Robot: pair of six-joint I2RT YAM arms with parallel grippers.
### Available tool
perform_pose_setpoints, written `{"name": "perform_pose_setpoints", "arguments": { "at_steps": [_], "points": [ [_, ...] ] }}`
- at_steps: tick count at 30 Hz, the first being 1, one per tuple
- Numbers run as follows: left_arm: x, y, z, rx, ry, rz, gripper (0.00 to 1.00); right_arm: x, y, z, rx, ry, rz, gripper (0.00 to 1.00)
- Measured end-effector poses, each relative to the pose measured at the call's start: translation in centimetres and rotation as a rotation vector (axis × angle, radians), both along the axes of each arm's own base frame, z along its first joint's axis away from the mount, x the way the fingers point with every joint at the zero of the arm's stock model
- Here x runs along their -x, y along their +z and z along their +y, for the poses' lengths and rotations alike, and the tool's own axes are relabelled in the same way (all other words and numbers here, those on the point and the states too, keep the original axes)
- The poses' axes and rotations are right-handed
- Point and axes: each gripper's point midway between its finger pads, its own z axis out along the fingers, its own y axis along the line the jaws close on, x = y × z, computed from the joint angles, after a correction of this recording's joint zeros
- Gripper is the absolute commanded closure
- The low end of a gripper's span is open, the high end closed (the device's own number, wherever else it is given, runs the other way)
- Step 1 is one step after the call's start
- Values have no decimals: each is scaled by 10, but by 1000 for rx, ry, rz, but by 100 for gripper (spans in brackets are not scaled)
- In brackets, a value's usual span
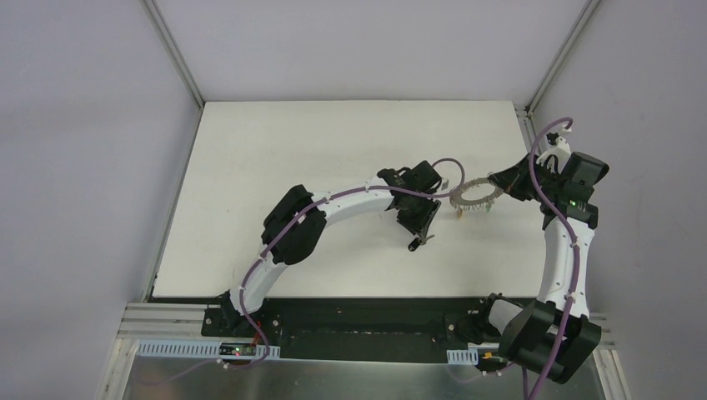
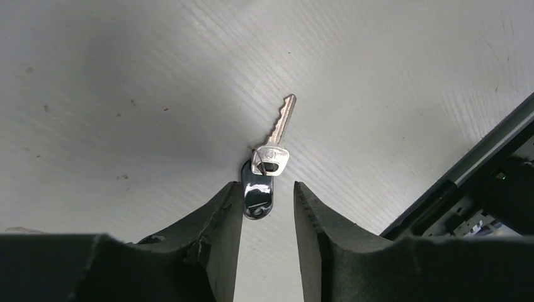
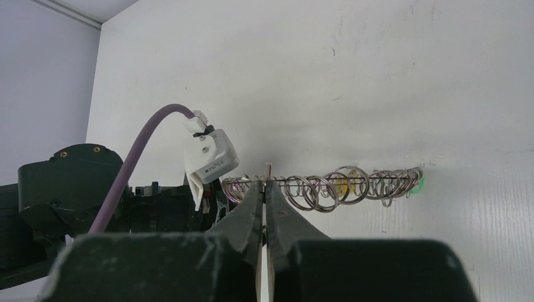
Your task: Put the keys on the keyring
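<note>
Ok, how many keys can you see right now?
3: black-headed key at the left end effector; yellow key and green key at the keyring, partly hidden.

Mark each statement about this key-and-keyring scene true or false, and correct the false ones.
1. The right gripper is shut on the keyring. True.
2. The left gripper is clamped shut. False: it is open, with the black-headed key between its parted fingers.
3. The key at the left gripper has a green head. False: its head is black.
4. A yellow bit and a green bit show among the keyring's wire rings. True.
5. The black-headed key hangs on the keyring. False: it is at the left gripper, apart from the keyring.
</note>
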Motion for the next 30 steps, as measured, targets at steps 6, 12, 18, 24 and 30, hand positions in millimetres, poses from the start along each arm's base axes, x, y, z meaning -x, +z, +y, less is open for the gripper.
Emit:
{"name": "perform_pose_setpoints", "arguments": {
  "at_steps": [6,12,18,24,30],
  "points": [
    [4,-8,-7,-6,-10,6,70,1,1,2,-6,7,-4,100],
    [4,-17,-9,-22,-10,16,73,2,1,3,-10,8,-5,100],
    [5,-19,-9,-25,-10,19,80,3,2,4,-13,10,-10,100],
    [5,-19,-9,-25,-10,19,83,3,1,4,-15,9,-8,100],
    [5,-20,-9,-26,-10,19,85,3,1,4,-15,9,-8,100]
  ]
}}
